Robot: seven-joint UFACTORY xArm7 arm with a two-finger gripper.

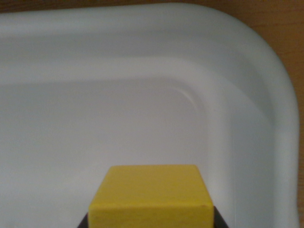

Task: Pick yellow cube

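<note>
- A yellow cube fills the near, bottom-centre part of the wrist view, with 2 of its faces showing: a flat top and a brighter front face cut off by the lower edge.
- Dark gripper parts peek out at the cube's 2 lower corners, one on the wrist view's left and one on the wrist view's right, hugging its sides.
- The fingers appear closed against the cube from both sides, pinching it, though only small dark slivers of them show.
- Beyond the cube lies a white plastic tray with a smooth, pale floor and a gently sloped wall.
- The tray's rounded corner curves through the far right of the view, and its broad rim runs along the far edge and down the right side.
- Whether the cube rests on the tray floor or hangs above it cannot be told.
- A wooden table surface, warm brown, shows outside the rim in the far right corner and as a thin strip along the top.
- Nothing lies on the visible tray floor around the cube.
</note>
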